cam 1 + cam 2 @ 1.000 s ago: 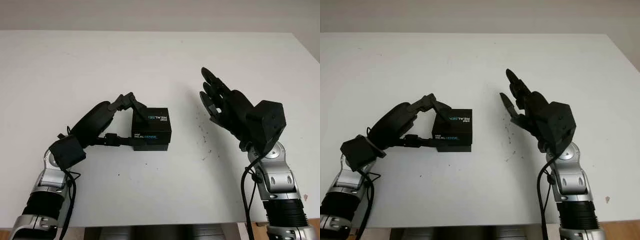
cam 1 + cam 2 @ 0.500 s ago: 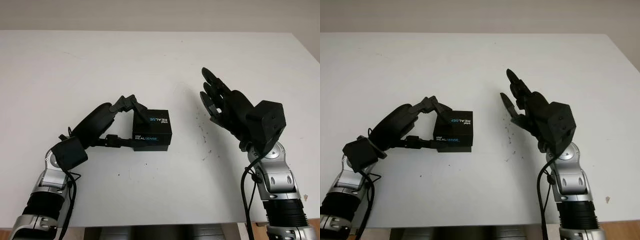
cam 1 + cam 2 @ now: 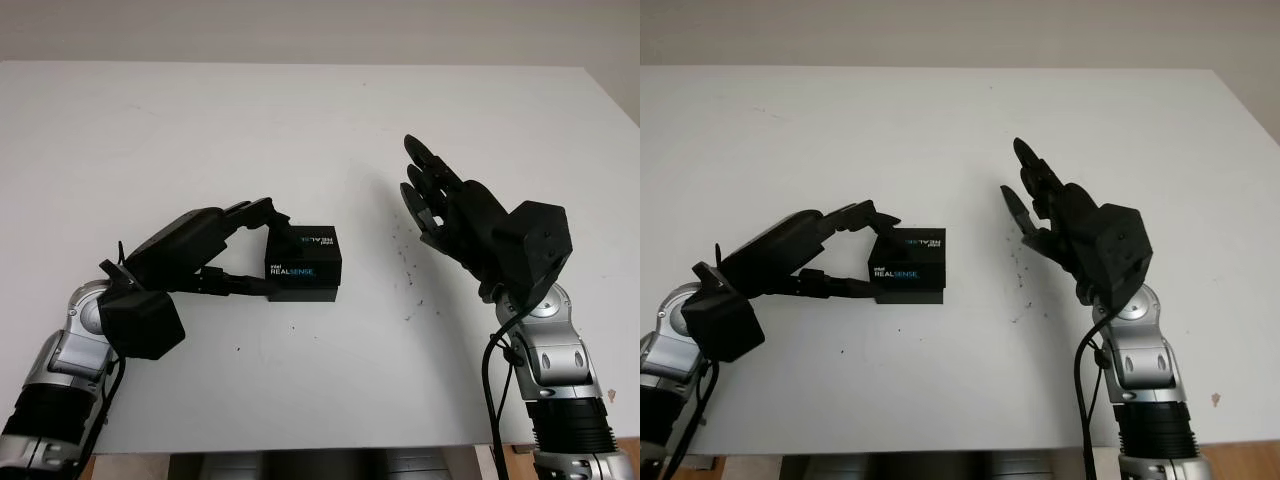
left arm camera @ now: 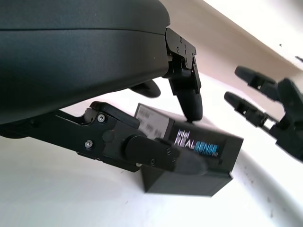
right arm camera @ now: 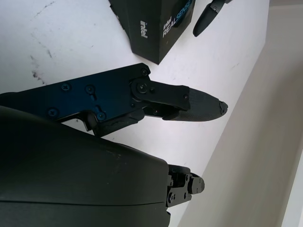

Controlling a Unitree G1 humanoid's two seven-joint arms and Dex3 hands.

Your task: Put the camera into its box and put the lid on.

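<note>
The black camera box point(image 3: 305, 268) with "intel REALSENSE" printed on it sits closed, lid on, flat on the white table point(image 3: 300, 120) near the middle. My left hand point(image 3: 270, 255) reaches in from the left. One fingertip point(image 4: 193, 109) touches the lid's top left edge. The thumb point(image 4: 187, 161) presses the box's near left side, but the hand is opening. In the right wrist view the box point(image 5: 151, 23) lies beside my right hand's fingers. My right hand point(image 3: 425, 195) hangs open above the table, well to the right of the box and apart from it.
A scatter of small dark specks point(image 3: 410, 275) marks the table between the box and my right hand. The table's right edge point(image 3: 612, 100) runs diagonally at the far right. The camera itself is hidden.
My left forearm has dropped and swung toward the lower left, and its fingers have flattened out at the box. The box has settled flat and square. The right hand has not moved.
</note>
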